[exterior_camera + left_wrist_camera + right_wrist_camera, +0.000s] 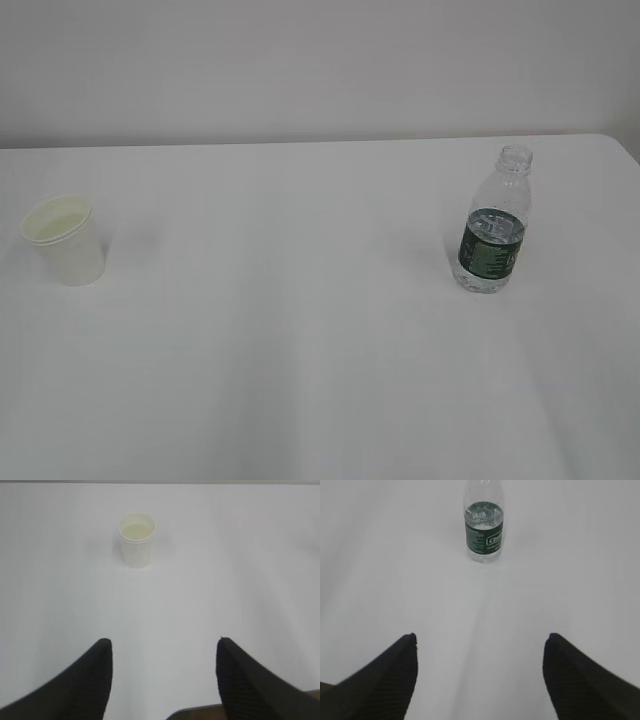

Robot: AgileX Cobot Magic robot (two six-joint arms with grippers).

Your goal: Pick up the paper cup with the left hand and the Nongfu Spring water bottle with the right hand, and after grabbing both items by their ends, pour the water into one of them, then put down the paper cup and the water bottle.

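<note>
**Standing Apart: Cup and Bottle on a White Table, Both Claws Spread and Empty**

Standing upright at the left edge of the exterior frame, the paper cup [64, 240] shows its rolled rim and pale cream inside. Well apart from it, at the right of the same frame, the water bottle [494, 222] also stands upright, capless, its dark green label band wrapped around the lower body. The water [496, 228] fills the bottle to about the top of that label; the upper part of the bottle is clear and empty. Both rest on the white table [300, 380], which meets a plain pale wall [300, 60] along the top of the frame.

In the left wrist view the cup sits in the upper left of centre, far ahead of the left gripper [165, 652], whose two dark fingers are spread wide at the bottom of the frame with nothing between them. In the right wrist view the bottle stands at the top centre, its neck cut off by the frame edge, likewise well ahead of the right gripper [480, 647], its fingers apart and holding nothing. Neither arm appears in the exterior view.
</note>
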